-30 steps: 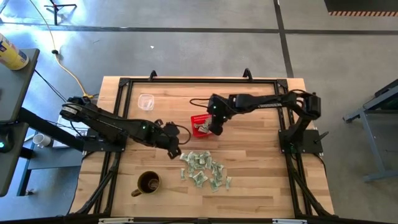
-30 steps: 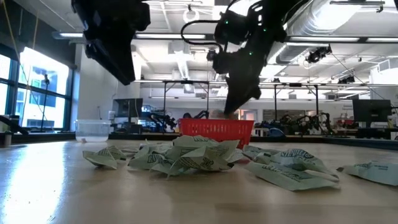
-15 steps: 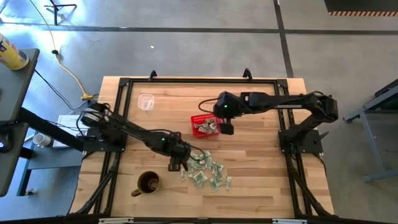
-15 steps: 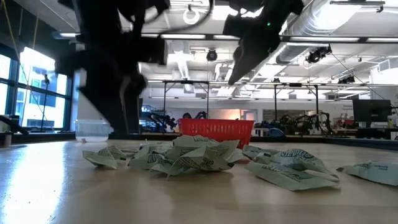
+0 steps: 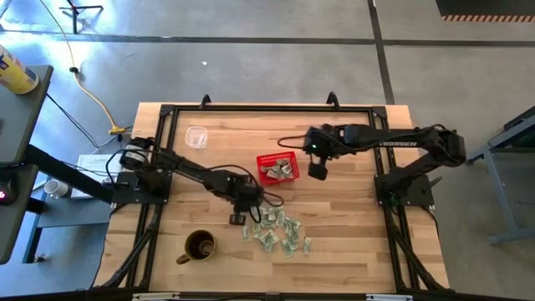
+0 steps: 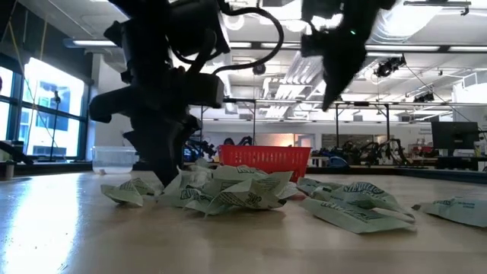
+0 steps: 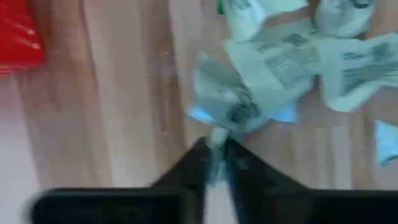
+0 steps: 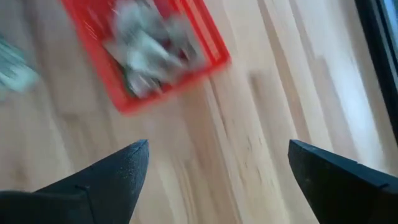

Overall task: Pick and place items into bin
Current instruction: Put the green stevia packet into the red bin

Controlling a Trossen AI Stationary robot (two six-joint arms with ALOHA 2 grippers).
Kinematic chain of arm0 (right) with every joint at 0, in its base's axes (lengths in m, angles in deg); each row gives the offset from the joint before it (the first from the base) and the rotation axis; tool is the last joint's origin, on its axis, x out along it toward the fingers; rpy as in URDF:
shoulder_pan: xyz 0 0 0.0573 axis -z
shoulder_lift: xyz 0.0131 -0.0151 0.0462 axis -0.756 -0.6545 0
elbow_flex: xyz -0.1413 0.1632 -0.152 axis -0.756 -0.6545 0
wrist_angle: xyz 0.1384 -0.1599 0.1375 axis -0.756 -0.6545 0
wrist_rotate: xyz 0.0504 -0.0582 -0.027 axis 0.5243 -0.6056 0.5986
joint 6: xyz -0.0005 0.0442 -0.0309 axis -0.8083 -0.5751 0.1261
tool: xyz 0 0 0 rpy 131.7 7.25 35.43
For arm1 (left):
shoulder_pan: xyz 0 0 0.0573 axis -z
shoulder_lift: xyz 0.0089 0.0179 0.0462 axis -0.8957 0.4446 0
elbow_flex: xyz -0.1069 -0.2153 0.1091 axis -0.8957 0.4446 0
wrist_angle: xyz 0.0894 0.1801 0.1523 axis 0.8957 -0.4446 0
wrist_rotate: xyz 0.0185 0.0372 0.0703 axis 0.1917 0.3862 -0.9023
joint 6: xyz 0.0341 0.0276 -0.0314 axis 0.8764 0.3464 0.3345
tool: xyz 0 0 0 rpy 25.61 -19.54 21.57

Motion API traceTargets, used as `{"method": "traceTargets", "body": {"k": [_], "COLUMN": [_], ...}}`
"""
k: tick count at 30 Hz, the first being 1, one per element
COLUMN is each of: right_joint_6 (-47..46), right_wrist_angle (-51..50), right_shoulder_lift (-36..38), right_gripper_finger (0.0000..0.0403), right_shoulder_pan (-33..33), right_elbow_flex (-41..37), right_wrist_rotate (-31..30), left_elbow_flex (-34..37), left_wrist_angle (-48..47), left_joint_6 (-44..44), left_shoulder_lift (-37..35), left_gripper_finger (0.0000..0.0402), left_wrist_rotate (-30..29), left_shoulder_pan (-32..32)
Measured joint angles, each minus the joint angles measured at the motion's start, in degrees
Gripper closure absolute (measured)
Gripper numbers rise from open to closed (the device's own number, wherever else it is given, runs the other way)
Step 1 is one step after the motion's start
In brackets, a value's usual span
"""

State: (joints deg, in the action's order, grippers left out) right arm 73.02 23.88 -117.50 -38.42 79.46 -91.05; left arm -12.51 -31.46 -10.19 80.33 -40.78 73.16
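Several pale green-and-white packets (image 5: 276, 230) lie heaped on the wooden table, near the middle. My left gripper (image 5: 237, 217) is down at the heap's left edge, shut on one packet (image 7: 239, 106). The red basket (image 5: 277, 167) stands beyond the heap on its flat bottom, with a few packets (image 8: 146, 56) inside. My right gripper (image 5: 318, 171) hangs open in the air just right of the basket, nothing between its fingers (image 8: 118, 171). My left gripper pinches a crumpled corner (image 7: 217, 134) of the packet between its two fingers. The fingers come from above, pointing steeply down. The rest of the packet still lies on the table beside the heap (image 6: 228, 190).
A brown mug (image 5: 199, 247) stands near the front left, close to the left arm. A clear plastic cup (image 5: 196, 136) stands at the far left. Bare wood lies right of the basket and the heap. A black frame rail (image 5: 267, 109) runs round the table.
My left gripper has dropped and swung toward the heap, rolling about its own axis, and has closed on a packet at the heap's left edge. My right gripper has risen from over the basket and drawn away toward the table's right edge.
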Motion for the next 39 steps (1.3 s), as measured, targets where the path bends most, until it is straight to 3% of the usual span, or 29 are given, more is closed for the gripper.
{"method": "traceTargets", "body": {"k": [2, 7, 10, 13, 17, 23, 29, 35, 39], "right_joint_6": [-3.04, -13.63, -20.89, -26.89, -28.93, -26.40, -24.16, -2.75, -1.92], "right_wrist_angle": [0.44, 1.82, 3.12, 5.83, 14.09, 22.73, 21.31, 21.05, 21.49], "right_shoulder_lift": [2.55, 11.52, 17.32, 21.78, 24.04, 22.55, 22.52, 21.39, 20.23], "right_gripper_finger": [0.0029, 0.0029, 0.0029, 0.0029, 0.0029, 0.0029, 0.0029, 0.0027, 0.0028], "right_shoulder_pan": [0.00, -0.22, -0.82, -1.80, -3.99, -6.46, -8.76, -16.50, -19.43], "right_elbow_flex": [-3.93, -15.47, -21.41, -25.62, -28.55, -28.77, -28.82, -28.75, -28.75], "right_wrist_rotate": [-0.82, -0.77, -0.72, -0.91, -0.91, -0.40, 6.27, 9.22, 6.74], "left_elbow_flex": [-0.12, 0.02, -2.15, -4.33, -5.47, -5.40, -5.26, -6.39, -12.07], "left_wrist_angle": [-1.81, -16.55, -24.28, -25.44, -10.29, 5.85, 9.39, 15.10, 13.00], "left_joint_6": [0.20, -0.32, -0.12, 0.06, -0.22, -1.65, -7.89, -10.82, -9.43], "left_shoulder_lift": [0.02, -3.26, -8.11, -13.59, -17.39, -13.37, -8.84, -9.30, -9.95], "left_gripper_finger": [0.0371, 0.0345, 0.0340, 0.0372, 0.0374, 0.0324, 0.0268, 0.0209, 0.0187], "left_wrist_rotate": [0.47, 2.35, -0.81, -6.92, -11.37, -7.51, -0.12, -0.53, -0.66], "left_shoulder_pan": [-1.20, -5.13, -6.20, -7.81, -12.17, -18.64, -20.83, -17.51, -15.40]}}
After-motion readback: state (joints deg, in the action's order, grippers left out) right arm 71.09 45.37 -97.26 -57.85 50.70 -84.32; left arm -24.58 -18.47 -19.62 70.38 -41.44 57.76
